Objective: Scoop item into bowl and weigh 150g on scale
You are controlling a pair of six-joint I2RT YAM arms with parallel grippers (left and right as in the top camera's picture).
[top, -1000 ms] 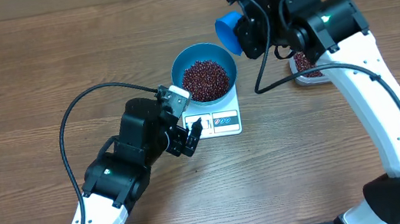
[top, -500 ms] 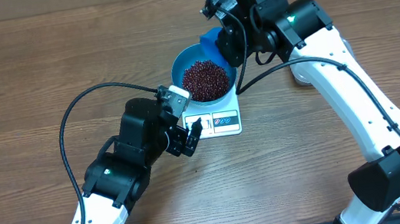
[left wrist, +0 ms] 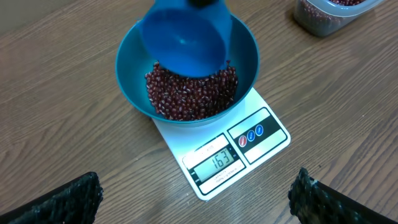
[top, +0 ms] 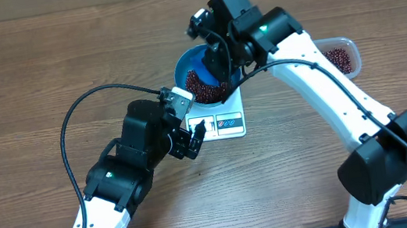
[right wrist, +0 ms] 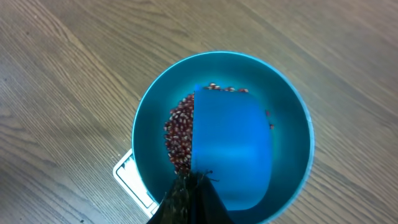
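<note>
A clear rounded-rectangular plastic tub (left wrist: 323, 25) stands on the brown wood-grain worktop (top: 17, 75), and a small blue plastic scoop (left wrist: 185, 38) hangs tilted above that worktop.

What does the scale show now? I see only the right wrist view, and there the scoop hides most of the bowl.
Observer: In the left wrist view the display of the scale reads 163.
Operator: Where can I put back what is too much?
Observer: The tub stands on the right arm's side of the bowl, apart from it, with beans inside.
Operator: Is the other arm busy?
Observer: No, the left gripper is open and empty, near the scale's corner.
</note>
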